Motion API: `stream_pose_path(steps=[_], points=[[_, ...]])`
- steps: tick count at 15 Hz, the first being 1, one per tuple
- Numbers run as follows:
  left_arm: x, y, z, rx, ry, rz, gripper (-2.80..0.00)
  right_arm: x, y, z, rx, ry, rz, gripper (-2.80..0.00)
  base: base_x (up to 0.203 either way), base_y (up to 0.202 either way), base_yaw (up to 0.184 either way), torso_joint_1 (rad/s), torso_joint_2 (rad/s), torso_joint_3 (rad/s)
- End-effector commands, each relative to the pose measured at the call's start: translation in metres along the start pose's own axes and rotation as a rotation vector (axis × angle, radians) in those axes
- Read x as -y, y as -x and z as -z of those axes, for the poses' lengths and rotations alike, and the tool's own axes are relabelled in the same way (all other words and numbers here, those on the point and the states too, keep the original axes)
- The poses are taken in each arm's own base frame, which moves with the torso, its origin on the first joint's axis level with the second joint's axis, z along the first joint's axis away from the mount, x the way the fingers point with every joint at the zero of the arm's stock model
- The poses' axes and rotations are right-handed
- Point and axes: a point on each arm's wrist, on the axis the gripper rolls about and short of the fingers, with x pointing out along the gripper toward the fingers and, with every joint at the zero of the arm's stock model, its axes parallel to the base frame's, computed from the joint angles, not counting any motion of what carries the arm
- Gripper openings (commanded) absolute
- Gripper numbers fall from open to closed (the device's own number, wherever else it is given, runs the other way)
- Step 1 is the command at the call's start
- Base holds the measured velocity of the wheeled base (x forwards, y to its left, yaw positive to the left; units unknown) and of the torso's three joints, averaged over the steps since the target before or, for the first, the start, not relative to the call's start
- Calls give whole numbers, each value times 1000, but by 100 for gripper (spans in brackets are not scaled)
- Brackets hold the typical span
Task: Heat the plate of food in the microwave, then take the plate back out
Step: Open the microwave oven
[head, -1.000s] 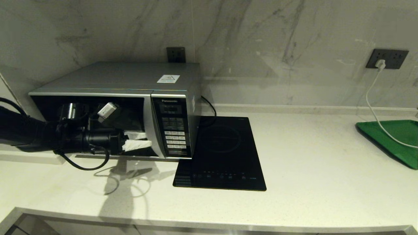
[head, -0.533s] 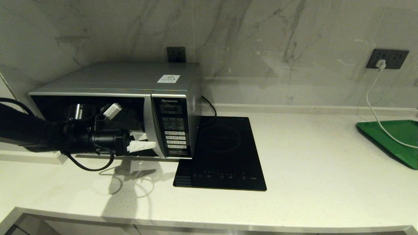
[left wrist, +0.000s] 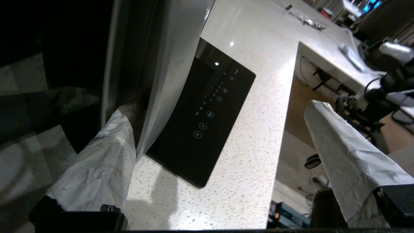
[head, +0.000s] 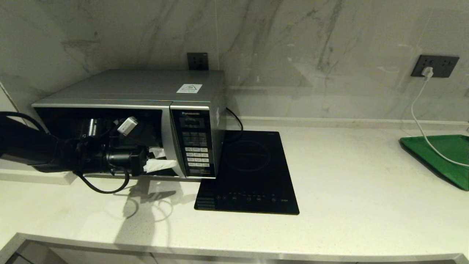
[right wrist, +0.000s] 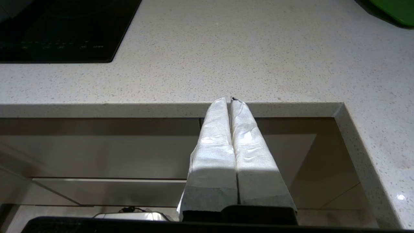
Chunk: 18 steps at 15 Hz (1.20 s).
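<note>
The silver Panasonic microwave stands at the counter's back left, its dark glass door closed. My left gripper is open in front of the door's right edge. One white-wrapped finger is tucked behind the curved silver handle strip. The other finger stands far off in free air. My right gripper is shut on nothing and parked in front of the counter's front edge, outside the head view. The lilac plate of fries shows in no view.
A black glass induction hob lies right beside the microwave. A green tray sits at the far right with a white cable running onto it from a wall socket. The counter's front edge is just ahead of the right gripper.
My left arm has slid a little to the right along the door, bringing its fingers closer to the handle strip. The door and everything else stand as before.
</note>
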Motion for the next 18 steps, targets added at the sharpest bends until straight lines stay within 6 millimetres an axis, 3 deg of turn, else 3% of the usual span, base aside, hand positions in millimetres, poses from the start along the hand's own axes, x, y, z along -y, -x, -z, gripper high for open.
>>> stream_pose_path(steps=[1,6,8,11,18], points=[[6,1,-1,-2,59,16,0,0,0,0,-1,0,-1,-280,0,0,0,0,0,0],[51,21,-13,21,315,127,0,0,0,0,-1,0,0,-280,0,0,0,0,0,0],[47,21,-8,12,339,114,0,0,0,0,-1,0,0,-280,0,0,0,0,0,0],[39,39,-2,8,338,10,0,0,0,0,-1,0,-1,-280,0,0,0,0,0,0],[39,124,17,44,341,-345,0,0,0,0,-1,0,-1,-280,0,0,0,0,0,0]])
